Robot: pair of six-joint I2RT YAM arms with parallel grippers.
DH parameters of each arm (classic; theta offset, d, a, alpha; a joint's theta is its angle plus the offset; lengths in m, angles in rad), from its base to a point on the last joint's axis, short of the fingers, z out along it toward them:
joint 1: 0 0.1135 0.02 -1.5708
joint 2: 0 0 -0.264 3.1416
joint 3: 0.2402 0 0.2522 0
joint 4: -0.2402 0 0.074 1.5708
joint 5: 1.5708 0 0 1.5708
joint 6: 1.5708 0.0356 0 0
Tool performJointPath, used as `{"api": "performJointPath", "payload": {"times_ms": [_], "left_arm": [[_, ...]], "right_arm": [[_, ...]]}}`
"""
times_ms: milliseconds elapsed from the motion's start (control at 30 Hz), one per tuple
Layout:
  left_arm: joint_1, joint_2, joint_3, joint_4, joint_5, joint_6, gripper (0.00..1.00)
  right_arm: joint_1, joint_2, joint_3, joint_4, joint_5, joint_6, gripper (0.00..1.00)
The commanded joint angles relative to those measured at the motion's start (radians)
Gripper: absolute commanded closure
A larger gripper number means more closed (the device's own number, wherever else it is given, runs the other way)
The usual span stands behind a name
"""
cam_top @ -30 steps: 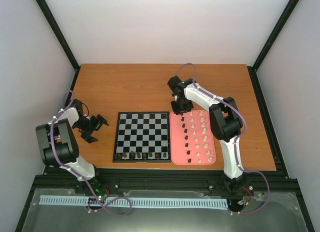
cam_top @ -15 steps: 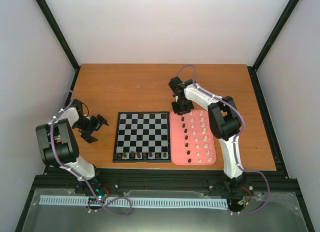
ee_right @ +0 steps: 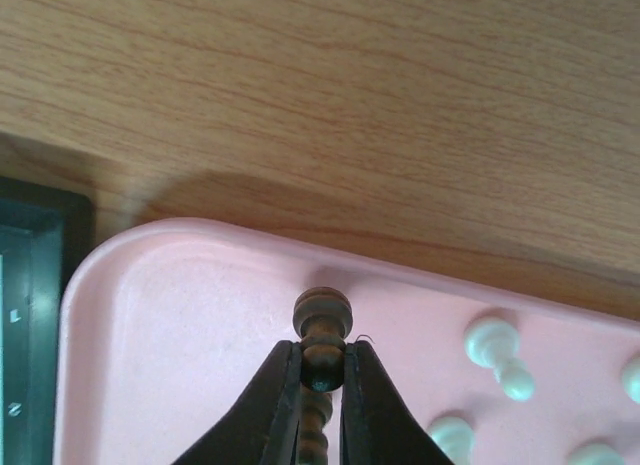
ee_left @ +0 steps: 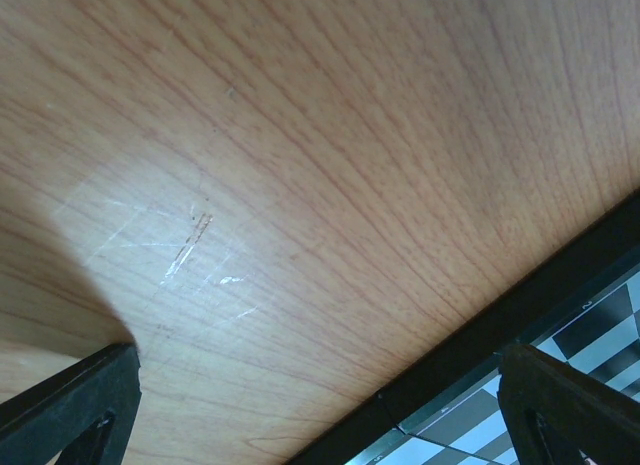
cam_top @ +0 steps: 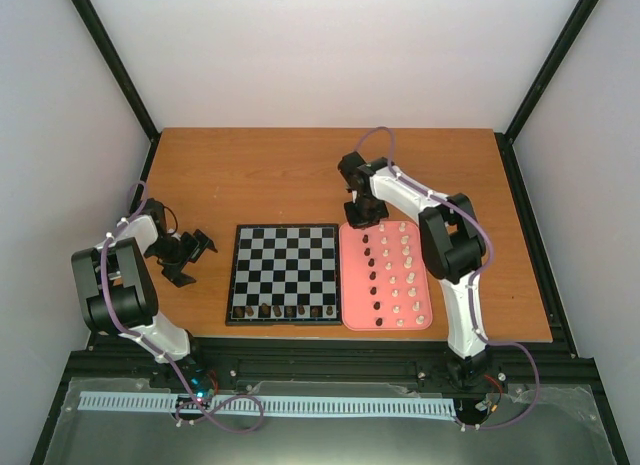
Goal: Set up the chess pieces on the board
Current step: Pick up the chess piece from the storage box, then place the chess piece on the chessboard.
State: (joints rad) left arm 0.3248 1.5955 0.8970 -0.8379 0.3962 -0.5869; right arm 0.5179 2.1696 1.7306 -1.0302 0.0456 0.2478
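Overhead first: board flat on the wooden counter, pink tray just beside its right edge. Standing dark pieces lined along the board's near rank. Loose dark pieces in a column down the tray's left side, white pieces in columns to their right. Right tool down over the tray's far-left corner, at the head of the dark column. Left tool low over the counter, between its left edge and the board, apart from the board and pointing toward it. Next, left wrist: left fingers spread wide at the lower corners, released, nothing between them but scratched wood; board's black border and a few checkered squares cutting across the lower right. Lastly, right wrist: right fingers clenched on one dark piece, gripping it by the round head, wider base poking past the tips. Held over the tray's rounded corner, near the rim; cannot tell whether touching the tray floor or clear of it. White pieces scattered on the pink surface off to the right; board's dark edge just visible at the far left.
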Motion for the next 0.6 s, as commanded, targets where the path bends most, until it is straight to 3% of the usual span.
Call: {"api": "performJointPath", "payload": {"times_ms": [0,267,367,400,567], "left_arm": [[0.008,0.010,0.020,-0.008,-0.008,0.019,0.00],[0.008,-0.024,-0.001,-0.006,-0.014,0.015,0.00],[0.008,-0.036,-0.009,-0.006,-0.016,0.010,0.00],[0.008,-0.043,-0.009,-0.006,-0.015,0.003,0.00],[0.008,-0.054,-0.015,-0.004,-0.020,-0.013,0.00]], "right_arm": [[0.028,-0.120,0.008,-0.024,0.034,0.024,0.97],[0.235,-0.143,0.126,-0.096,0.003,0.066,0.97],[0.353,-0.085,0.224,-0.122,-0.010,0.078,0.97],[0.450,-0.007,0.338,-0.149,-0.026,0.085,0.97],[0.588,0.124,0.543,-0.205,-0.067,0.083,0.97]]}}
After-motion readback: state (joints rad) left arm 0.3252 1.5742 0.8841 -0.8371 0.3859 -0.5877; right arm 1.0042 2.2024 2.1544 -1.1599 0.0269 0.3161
